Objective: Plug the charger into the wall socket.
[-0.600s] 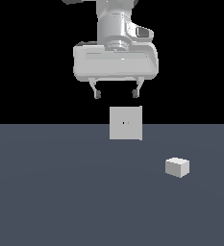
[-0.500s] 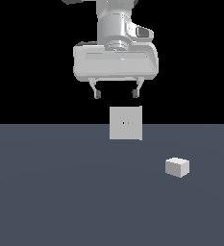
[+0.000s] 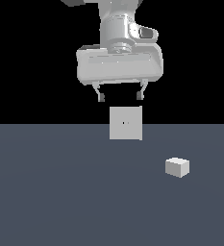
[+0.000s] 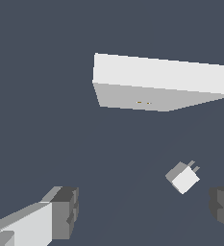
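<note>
The charger (image 3: 177,167) is a small white block lying on the dark floor at the exterior view's right. In the wrist view the charger (image 4: 182,177) shows two short prongs. The wall socket (image 3: 126,123) is a light-grey square panel standing upright at the floor's far edge, with a tiny dark mark at its centre; it also shows in the wrist view (image 4: 147,98). My gripper (image 3: 120,97) hangs open and empty, high above the floor, just above the socket's top edge. Its fingertips (image 4: 65,211) frame the wrist view with the charger between them, far below.
The dark grey floor (image 3: 60,192) spreads flat around both things. Black background lies behind the socket. Nothing else shows.
The gripper has shifted slightly to the exterior view's right. The charger and the socket have not moved.
</note>
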`<state>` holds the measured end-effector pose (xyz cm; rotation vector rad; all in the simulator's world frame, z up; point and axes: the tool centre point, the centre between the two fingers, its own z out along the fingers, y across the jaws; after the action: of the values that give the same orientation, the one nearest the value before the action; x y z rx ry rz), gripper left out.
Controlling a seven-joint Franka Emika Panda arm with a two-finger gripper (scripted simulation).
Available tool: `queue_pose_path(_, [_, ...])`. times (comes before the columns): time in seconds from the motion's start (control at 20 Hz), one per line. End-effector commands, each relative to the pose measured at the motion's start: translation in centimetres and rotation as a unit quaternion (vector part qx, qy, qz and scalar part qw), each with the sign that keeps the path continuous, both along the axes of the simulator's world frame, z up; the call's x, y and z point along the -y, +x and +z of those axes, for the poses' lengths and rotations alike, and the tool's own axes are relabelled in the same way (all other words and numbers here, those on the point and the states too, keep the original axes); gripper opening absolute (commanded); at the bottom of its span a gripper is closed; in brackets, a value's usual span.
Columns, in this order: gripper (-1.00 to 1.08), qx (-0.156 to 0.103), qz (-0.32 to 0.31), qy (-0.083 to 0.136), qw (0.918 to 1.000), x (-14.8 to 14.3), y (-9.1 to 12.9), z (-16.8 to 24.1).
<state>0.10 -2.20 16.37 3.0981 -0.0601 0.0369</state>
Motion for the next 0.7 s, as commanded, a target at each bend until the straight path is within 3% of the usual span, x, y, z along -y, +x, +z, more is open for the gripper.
queue_pose_path(0.0, [1.0, 0.008, -0.018, -0.003, 0.9998, 0.5, -0.1, -0.4])
queue_pose_path(0.3, [1.0, 0.036, -0.077, -0.013, 0.9963, 2.2, -0.6, -1.8])
queue_pose_path(0.65, [1.0, 0.074, -0.158, -0.026, 0.9842, 4.5, -1.3, -3.7])
